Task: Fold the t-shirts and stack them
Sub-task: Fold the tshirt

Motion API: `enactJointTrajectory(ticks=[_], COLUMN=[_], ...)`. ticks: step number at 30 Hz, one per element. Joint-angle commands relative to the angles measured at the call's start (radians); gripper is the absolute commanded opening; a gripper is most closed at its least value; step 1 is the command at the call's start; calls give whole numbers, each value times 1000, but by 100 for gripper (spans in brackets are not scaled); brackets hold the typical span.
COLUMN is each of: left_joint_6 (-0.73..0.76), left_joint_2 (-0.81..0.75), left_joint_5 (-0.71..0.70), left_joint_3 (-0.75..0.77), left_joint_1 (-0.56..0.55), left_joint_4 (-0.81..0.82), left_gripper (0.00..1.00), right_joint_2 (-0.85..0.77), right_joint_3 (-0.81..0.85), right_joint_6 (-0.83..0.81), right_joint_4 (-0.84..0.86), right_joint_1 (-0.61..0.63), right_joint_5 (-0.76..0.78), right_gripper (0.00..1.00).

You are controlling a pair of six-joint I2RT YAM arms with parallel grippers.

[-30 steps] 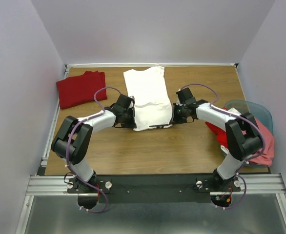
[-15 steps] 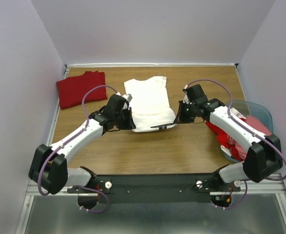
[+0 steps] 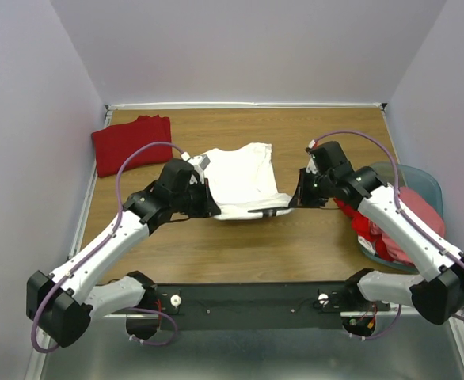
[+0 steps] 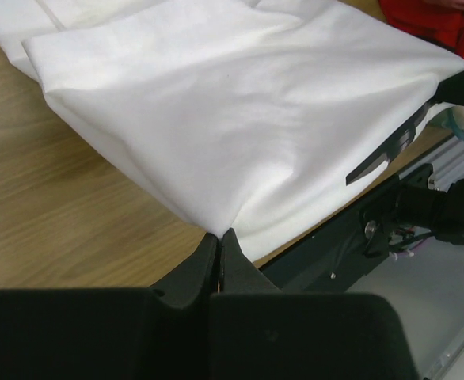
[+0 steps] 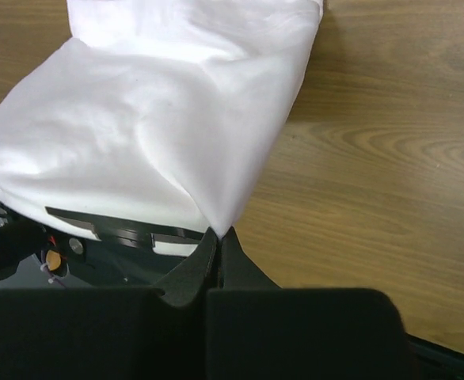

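1. Top external view: a white t-shirt (image 3: pixel 244 170) lies mid-way across the wooden table (image 3: pixel 240 253), stretched between the two arms. Its far part rests on the wood, and its near edge is lifted clear, with a shadow beneath it.
2. The left gripper (image 3: pixel 210 207) sits at the shirt's near left corner. In the left wrist view its jaws are pressed together, with a pinch of white cloth caught at the tips and the fabric fanning away from them.
3. The right gripper (image 3: pixel 294 199) sits at the near right corner. In the right wrist view its jaws are likewise closed tight on a gathered corner of the same shirt, which drapes up and away over the wood.
4. A dark red t-shirt (image 3: pixel 129 142) lies folded at the far left corner of the table, well apart from the white one.
5. A teal bin (image 3: pixel 426 184) stands at the table's right edge, behind the right arm. It holds a crumpled red t-shirt (image 3: pixel 360 226) and a pink t-shirt (image 3: pixel 422 212), the red one spilling over the rim onto the table.
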Motion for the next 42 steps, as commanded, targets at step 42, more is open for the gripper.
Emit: enactJointTrajectory(ticks=[42], left_joint_6=[116], left_joint_2=[-61], left_joint_5=[307], left_joint_3=[46], left_joint_1=[-35], left_joint_4=[-199], left_gripper=[0], right_joint_2=[-57], right_joint_3=[280], right_joint_6=[122], right_joint_4=[-467], right_joint_1=[50], right_joint_5=[145], right_gripper=[0])
